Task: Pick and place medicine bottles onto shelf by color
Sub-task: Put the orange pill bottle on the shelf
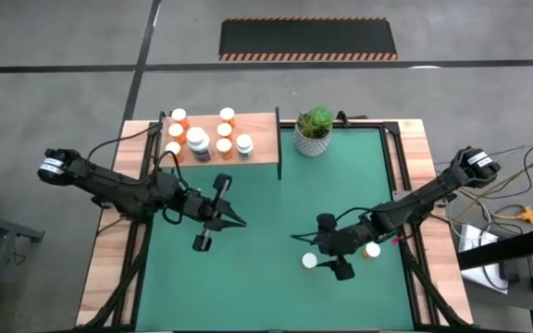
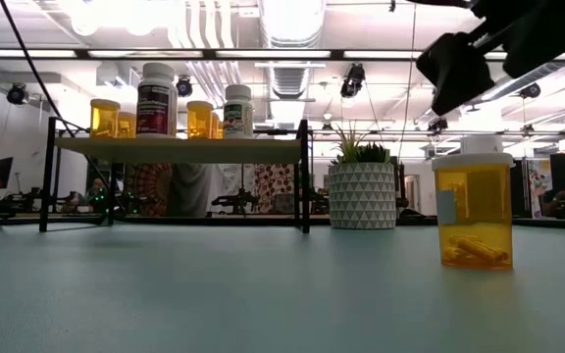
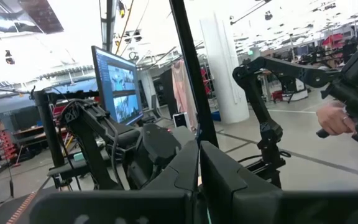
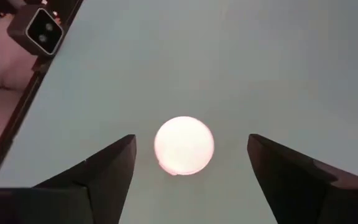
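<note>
A white-capped orange medicine bottle (image 2: 474,206) stands upright on its base on the green mat; its cap shows in the high view (image 1: 310,261) and in the right wrist view (image 4: 184,145). My right gripper (image 1: 316,250) hangs above it, open and pointing down, with a finger on either side of the cap and clear of it. A second orange bottle (image 1: 371,250) stands just to its right. Several bottles (image 1: 198,141) stand on the wooden shelf (image 1: 259,148) at the far left. My left gripper (image 1: 235,223) is shut and empty over the mat, near the shelf.
A green plant in a white pot (image 1: 314,131) stands at the far edge, right of the shelf. The shelf's black posts (image 2: 304,176) reach down to the mat. A person's hand (image 3: 334,118) shows in the room beyond the table. Bare green mat (image 1: 266,287) lies between the arms.
</note>
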Robot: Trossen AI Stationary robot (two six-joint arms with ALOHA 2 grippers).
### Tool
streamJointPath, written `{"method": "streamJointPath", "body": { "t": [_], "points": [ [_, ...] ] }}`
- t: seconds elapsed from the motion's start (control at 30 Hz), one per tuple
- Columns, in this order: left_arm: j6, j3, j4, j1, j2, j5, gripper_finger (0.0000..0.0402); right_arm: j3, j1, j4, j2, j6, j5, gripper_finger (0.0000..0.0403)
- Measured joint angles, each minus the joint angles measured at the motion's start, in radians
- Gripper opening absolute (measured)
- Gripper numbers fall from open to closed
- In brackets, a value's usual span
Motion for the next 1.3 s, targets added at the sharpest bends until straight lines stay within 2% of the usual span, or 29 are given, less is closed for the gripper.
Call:
{"method": "streamJointPath", "body": {
  "t": [0.37, 0.63, 0.8, 0.93, 1.13, 1.3],
  "points": [
    [0.000, 0.004, 0.001, -0.002, -0.003, 0.000, 0.0000, -0.002, 0.019, 0.000, 0.000, 0.137, 0.001, 0.0264],
    [-0.001, 0.008, 0.001, -0.005, -0.005, 0.000, 0.0000, -0.002, 0.050, 0.000, 0.000, 0.093, 0.069, 0.0249],
    [0.000, 0.006, 0.002, -0.005, -0.021, 0.001, 0.0000, -0.002, 0.050, 0.000, 0.000, 0.088, 0.079, 0.0257],
    [0.000, 0.006, 0.000, -0.005, -0.031, 0.001, 0.0000, -0.002, 0.050, 0.013, 0.027, 0.084, 0.147, 0.0272],
    [0.000, 0.002, 0.001, -0.005, -0.046, 0.001, 0.0000, -0.002, 0.050, 0.075, 0.121, 0.114, 0.105, 0.0291],
    [0.001, 0.004, 0.000, -0.005, -0.053, 0.001, 0.0000, -0.002, 0.050, 0.088, 0.186, 0.137, 0.103, 0.0290]
  ]
}}
